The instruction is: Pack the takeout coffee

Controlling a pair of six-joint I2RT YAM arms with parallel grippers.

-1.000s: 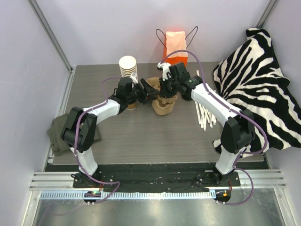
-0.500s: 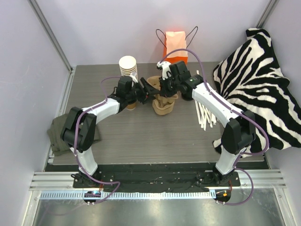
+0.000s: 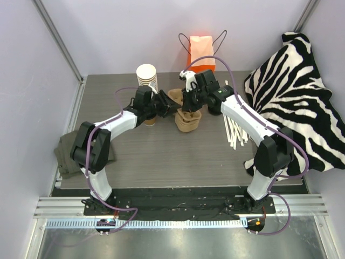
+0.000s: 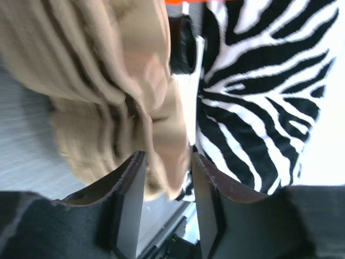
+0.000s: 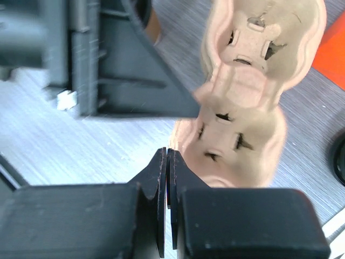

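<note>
1. Step in hand (my judgement): getting one tray off the pile. The coffee isn't loaded yet.
2. L gripper [image 4: 164, 162]: fingers straddle the rim of a brown pulp tray [image 4: 108, 81], and the rim fills most of the gap. Can't tell if the pinch is firm.
3. R gripper [image 5: 167, 154]: fingers pressed together, nothing between them. The tip is at the near edge of the tray pile [image 3: 187, 123], close to the L gripper.
4. Coffee [image 3: 150, 121]: upright on the table, just left of the tray pile and partly hidden under my L arm. Not touched by either gripper.
5. Next move, as I judge it:
   - Firm the L pinch on the rim.
   - Peel that tray clear while the R side steadies the rest.
   - Lay it flat, wells up.
   - Then go for the coffee.
6. Caution: pulp rims are soft and nested trays may stick, so pull slow and don't twist. The coffee is close to the L arm, so there's a knock risk on the swing.
</note>
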